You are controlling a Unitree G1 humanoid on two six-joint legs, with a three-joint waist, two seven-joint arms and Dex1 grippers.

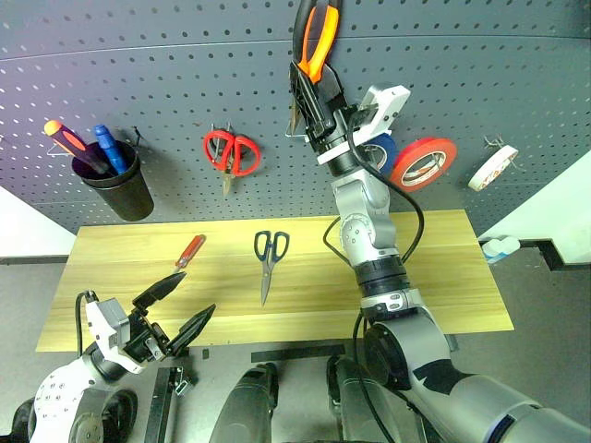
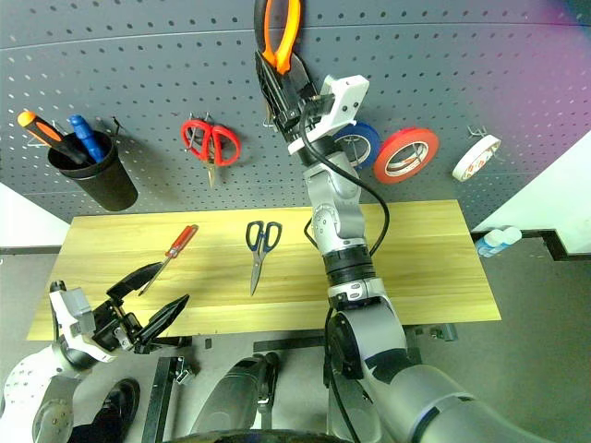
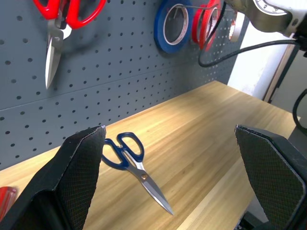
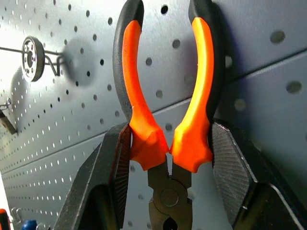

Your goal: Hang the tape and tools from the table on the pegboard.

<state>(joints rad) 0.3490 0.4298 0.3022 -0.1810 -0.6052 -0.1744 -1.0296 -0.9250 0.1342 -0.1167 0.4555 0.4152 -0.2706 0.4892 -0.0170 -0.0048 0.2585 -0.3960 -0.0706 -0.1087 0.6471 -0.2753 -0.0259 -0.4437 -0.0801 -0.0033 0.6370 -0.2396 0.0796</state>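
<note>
The table [image 1: 443, 277] and pegboard [image 1: 166, 74] are viewed from the head, looking forward and down, in both eye views. The scissors [image 3: 132, 163] are seen low across the tabletop from the left wrist; the pliers [image 4: 165, 110] are framed closely from the right wrist

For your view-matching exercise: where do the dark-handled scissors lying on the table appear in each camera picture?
Left eye view: dark-handled scissors at mid-table, blades toward the robot.
Right eye view: mid-table, left of the right arm.
Left wrist view: low centre, beside one left tool finger.
Right wrist view: not in it.
Shared landmark: red-handled scissors on the pegboard above.
</note>
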